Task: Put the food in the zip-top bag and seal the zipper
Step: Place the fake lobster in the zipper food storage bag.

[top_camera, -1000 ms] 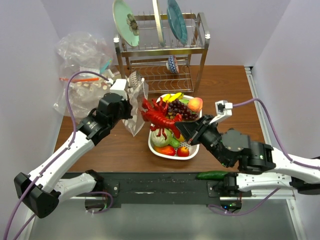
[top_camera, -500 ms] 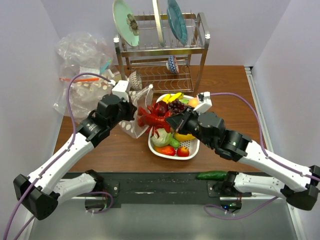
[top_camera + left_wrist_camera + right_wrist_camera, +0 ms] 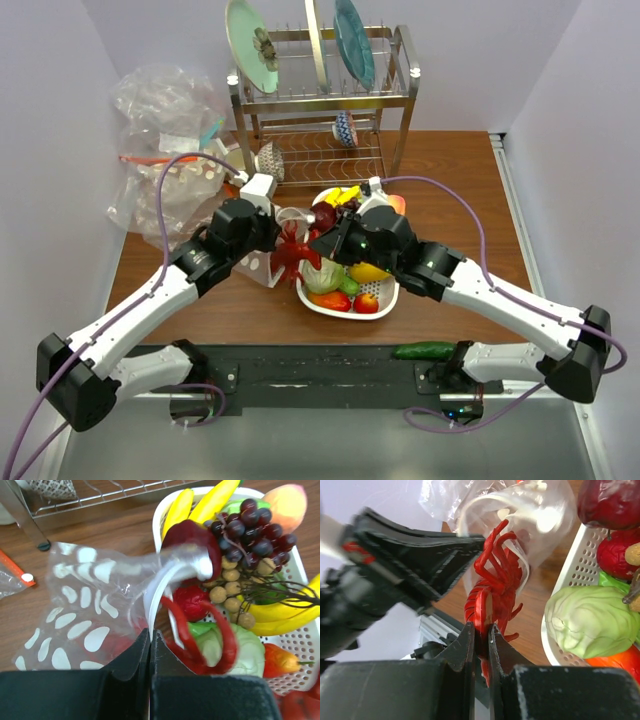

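We note right gripper [image 3: 481, 630] pinching red lobster [image 3: 495, 587] by tail, claws just ahead at bag mouth; left gripper [image 3: 150, 640] pressed together on zip-top bag [image 3: 85, 605] rim. We judge lobster light, stiff, slippery, tail hold sound; bag limp.

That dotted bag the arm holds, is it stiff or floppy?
Probably floppy: the bag creases and sags where the left gripper pinches it. Likely light, being thin clear film. Its mouth may collapse when the lobster pushes in.
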Controlling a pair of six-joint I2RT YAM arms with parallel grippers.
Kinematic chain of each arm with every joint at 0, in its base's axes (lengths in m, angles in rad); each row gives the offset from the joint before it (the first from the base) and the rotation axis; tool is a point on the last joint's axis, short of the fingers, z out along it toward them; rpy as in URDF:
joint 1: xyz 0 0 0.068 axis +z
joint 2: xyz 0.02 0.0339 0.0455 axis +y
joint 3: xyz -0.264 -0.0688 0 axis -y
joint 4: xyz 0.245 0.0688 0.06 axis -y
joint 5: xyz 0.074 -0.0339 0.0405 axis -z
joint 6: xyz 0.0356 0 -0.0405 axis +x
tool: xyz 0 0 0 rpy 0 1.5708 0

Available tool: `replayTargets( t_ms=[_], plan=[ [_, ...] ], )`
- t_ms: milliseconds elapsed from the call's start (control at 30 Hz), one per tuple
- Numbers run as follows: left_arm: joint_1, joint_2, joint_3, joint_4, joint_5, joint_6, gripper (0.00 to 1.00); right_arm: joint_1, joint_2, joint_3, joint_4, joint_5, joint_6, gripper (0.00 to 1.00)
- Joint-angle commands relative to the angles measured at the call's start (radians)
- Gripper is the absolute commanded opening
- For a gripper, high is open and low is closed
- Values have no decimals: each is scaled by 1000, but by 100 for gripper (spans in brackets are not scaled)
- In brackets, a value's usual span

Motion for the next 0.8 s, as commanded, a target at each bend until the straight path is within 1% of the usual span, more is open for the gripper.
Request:
replayTargets(
  t_ms=[0, 133, 233, 367, 533, 633, 700, 767],
  plan=[
    [-8, 14, -23, 60, -48, -11, 0, -22, -71, 99, -9, 24, 5, 0],
    [-22, 7, -59, 89, -53, -19, 0, -65, -96, 112, -33, 13, 25, 0],
    [-30, -5, -88, 112, -71, -28, 0, -101, -96, 112, -34, -38, 51, 0],
    [-37, -11, -117, 122, -108, -37, 0, -131, -91, 107, -30, -62, 65, 0],
    [-48, -26, -151, 158, -120, -53, 0, -162, -81, 54, 37, -116, 155, 0],
    [-53, -32, -155, 157, -123, -63, 0, -168, -82, 14, 88, -116, 212, 0],
    [-56, -40, -155, 160, -125, -63, 0, -171, -79, -3, 124, -125, 238, 0],
    [-57, -46, -146, 152, -134, -60, 0, -170, -68, 3, 123, -134, 245, 0]
  ],
)
